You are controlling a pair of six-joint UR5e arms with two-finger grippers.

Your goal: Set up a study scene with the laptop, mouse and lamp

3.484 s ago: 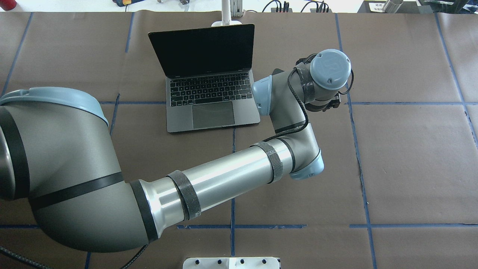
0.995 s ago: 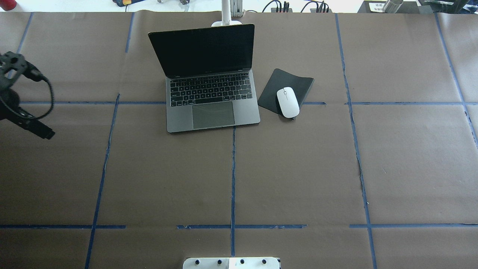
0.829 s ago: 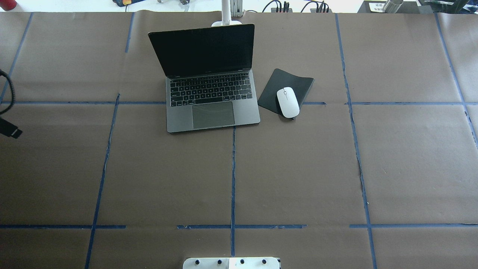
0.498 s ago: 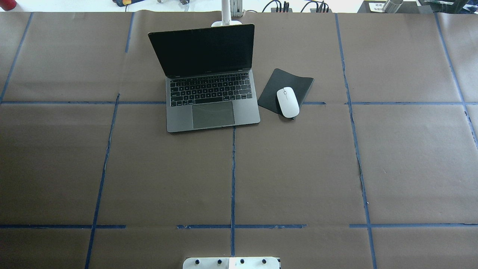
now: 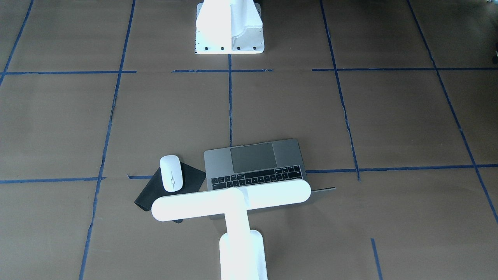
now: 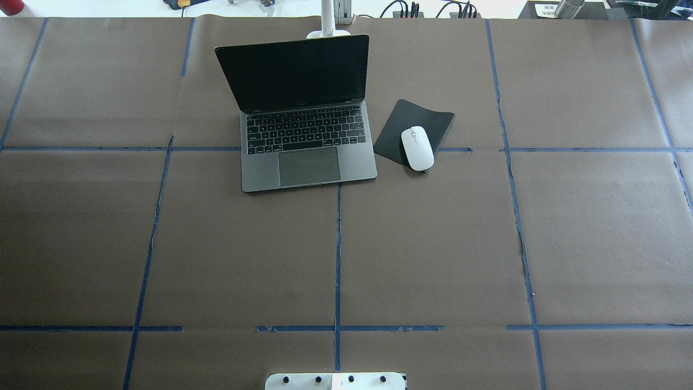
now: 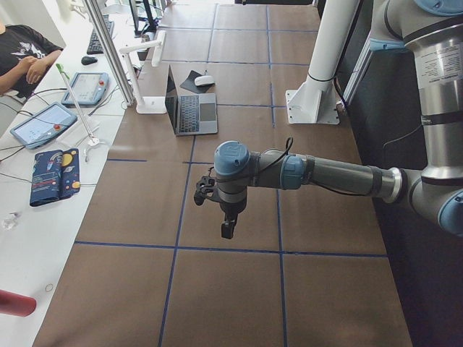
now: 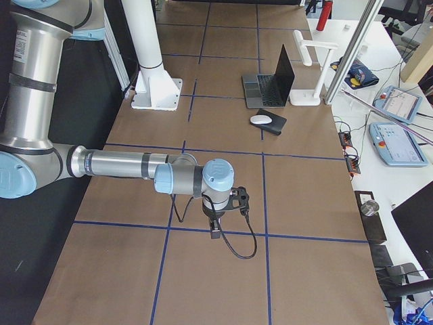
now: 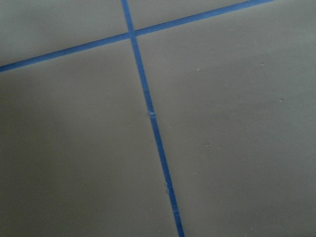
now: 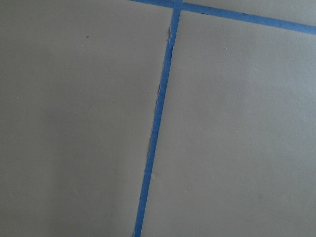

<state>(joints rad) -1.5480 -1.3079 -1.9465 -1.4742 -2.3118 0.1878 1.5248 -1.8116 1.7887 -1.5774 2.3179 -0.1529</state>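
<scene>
The grey laptop (image 6: 308,162) stands open at the far middle of the table, its dark screen facing the robot. Right of it the white mouse (image 6: 417,148) lies on the near part of a black mat (image 6: 403,122). Behind the laptop stands the white lamp (image 5: 233,200), its bar head over the lid; the overhead view shows only the lamp's stem (image 6: 327,16). My left gripper (image 7: 226,230) hangs over bare paper far from these things, as does my right gripper (image 8: 215,231) at the other end. I cannot tell whether either is open or shut. Both wrist views show only paper and tape.
Brown paper with blue tape lines (image 6: 338,260) covers the table. The white pedestal (image 5: 229,27) stands at the robot's edge. A side bench holds tablets (image 7: 40,123), and a person (image 7: 25,61) sits beside it. Another bench carries a panel (image 8: 396,142).
The left arm, which reached over the mouse and mat 3.5 s ago, has drawn back to the left and out of the overhead view. Laptop, mouse and mat have not moved.
</scene>
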